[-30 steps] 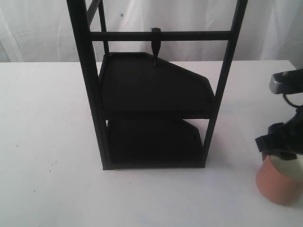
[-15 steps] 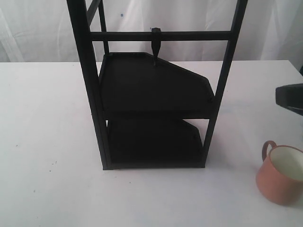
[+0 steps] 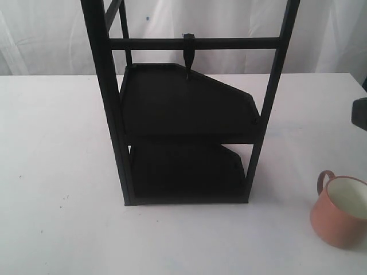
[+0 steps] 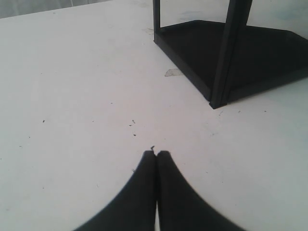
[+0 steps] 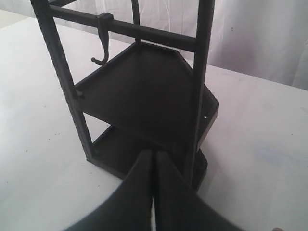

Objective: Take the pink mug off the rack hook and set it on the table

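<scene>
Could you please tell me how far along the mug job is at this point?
Done: the rack hook is bare, and the pink mug stands upright on the table, to the right of the rack. In hand: nothing; the right gripper and left gripper are both shut and empty, neither touching the mug. Left: seemingly nothing.

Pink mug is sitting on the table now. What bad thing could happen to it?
1. A dark piece of the right arm hangs near the pink mug. A low swing might knock it over on the table.
2. The right hand is shut and points at the rack. If it moved forward, it could bump a post.
</scene>
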Available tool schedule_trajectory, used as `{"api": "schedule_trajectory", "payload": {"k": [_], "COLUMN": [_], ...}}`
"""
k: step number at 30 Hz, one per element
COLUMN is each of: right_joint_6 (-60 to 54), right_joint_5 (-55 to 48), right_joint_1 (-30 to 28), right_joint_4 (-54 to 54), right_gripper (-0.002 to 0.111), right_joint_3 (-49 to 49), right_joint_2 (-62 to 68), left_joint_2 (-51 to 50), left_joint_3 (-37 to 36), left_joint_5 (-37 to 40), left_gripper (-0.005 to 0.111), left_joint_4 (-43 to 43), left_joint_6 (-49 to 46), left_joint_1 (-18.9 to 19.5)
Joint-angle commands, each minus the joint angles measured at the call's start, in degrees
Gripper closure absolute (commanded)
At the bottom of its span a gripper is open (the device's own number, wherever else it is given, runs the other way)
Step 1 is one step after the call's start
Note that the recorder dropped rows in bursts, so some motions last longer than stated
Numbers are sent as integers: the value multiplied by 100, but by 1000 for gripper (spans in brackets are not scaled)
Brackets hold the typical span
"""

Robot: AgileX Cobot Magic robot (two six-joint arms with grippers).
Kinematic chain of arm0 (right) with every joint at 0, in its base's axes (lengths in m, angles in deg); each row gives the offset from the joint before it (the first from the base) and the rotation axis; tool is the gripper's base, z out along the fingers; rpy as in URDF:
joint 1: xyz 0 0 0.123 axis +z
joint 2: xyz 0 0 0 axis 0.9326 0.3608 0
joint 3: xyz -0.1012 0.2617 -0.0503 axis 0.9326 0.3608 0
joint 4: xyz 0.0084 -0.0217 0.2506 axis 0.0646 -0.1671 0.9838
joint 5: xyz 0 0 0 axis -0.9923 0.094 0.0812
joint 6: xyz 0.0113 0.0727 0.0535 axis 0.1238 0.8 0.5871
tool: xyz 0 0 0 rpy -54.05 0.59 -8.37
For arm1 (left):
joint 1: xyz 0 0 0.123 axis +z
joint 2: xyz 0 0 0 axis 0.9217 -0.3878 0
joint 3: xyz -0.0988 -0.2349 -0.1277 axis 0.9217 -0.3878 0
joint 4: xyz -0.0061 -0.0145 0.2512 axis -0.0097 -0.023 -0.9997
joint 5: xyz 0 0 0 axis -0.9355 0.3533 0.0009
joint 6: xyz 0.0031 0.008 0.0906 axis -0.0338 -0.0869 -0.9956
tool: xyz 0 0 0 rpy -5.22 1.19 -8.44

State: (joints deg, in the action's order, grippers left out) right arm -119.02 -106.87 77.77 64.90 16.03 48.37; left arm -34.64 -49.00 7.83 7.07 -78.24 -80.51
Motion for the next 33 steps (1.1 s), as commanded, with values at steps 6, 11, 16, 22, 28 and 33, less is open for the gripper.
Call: {"api": "schedule_trajectory", "payload": {"k": [6,11,16,22,28,33], "right_joint_6": [105,718,1505,4550,4189,4178], "right_joint_5": [415,1248,2009,2324,3490,3576], "right_joint_1": [-25,-25,-25,-25,-25,-35], "right_joint_4": [-216,-659,-1248,-4027,-4288,-4288], "right_gripper": [108,108,108,108,108,108], "right_joint_3": [16,139,834,1996,3247,3999], "right_joint_2": [-30,-30,-234,-1016,-1900,-2505], "left_joint_2": [25,25,25,25,25,25], "left_joint_3": [-17,-17,-17,-17,-17,-17], "left_joint_5": [-17,-17,-17,-17,-17,-17], "left_gripper": [107,107,107,107,107,107], "left_joint_4": [9,9,9,9,9,9], "left_joint_6": [55,55,55,55,55,55], "left_joint_1": [6,6,6,6,6,6]}}
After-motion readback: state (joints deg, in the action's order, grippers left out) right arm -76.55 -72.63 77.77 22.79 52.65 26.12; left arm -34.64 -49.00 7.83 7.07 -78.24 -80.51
